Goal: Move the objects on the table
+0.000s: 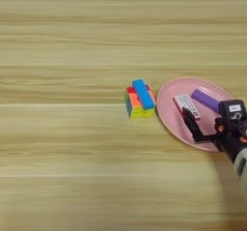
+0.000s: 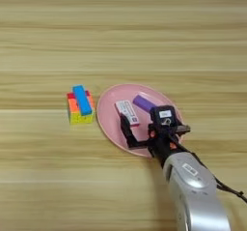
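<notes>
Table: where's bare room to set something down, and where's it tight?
The table is bare left of the puzzle cube, and across the far and near strips. Crowded: the pink plate holds the card, purple block and gripper; the blue block tops the cube.

A small multicoloured puzzle cube (image 2: 80,112) sits on the light wooden table (image 2: 123,32), just left of a round pink plate (image 2: 108,116) and apart from its rim. A blue oblong block (image 2: 82,99) lies flat on top of the cube, running near to far. On the plate, a white-and-red card-like piece (image 2: 127,112) lies slanted near the middle. A purple oblong block (image 2: 143,103) lies just to its right, towards the far side, also slanted.
</notes>
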Motion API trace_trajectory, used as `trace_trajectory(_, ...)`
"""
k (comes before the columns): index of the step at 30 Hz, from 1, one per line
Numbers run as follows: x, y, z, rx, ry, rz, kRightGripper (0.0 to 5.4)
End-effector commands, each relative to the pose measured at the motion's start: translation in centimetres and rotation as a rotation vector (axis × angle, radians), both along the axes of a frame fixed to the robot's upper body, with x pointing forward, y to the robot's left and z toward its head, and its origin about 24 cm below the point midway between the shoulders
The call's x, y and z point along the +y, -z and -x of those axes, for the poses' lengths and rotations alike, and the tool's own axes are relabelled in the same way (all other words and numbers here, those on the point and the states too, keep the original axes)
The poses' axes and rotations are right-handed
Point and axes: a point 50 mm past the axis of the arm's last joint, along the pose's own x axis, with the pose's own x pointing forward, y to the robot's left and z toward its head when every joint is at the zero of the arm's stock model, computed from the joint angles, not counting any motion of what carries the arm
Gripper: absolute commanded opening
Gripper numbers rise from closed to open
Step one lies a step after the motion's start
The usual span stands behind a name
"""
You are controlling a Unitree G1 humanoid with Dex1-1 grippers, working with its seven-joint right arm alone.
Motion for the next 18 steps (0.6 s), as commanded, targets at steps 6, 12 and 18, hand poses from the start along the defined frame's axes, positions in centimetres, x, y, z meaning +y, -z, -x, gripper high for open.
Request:
trace_trajectory(6, 0.4, -0.5, -1.4, -0.063, -0.008, 0.003, 5.39)
trace_trajectory(12, 0.4, -0.1, -1.9, -0.051, 0.002, -0.011, 5.39)
trace_trajectory(18, 0.5, 0.0, -2.2, -0.050, 0.001, -0.018, 5.39)
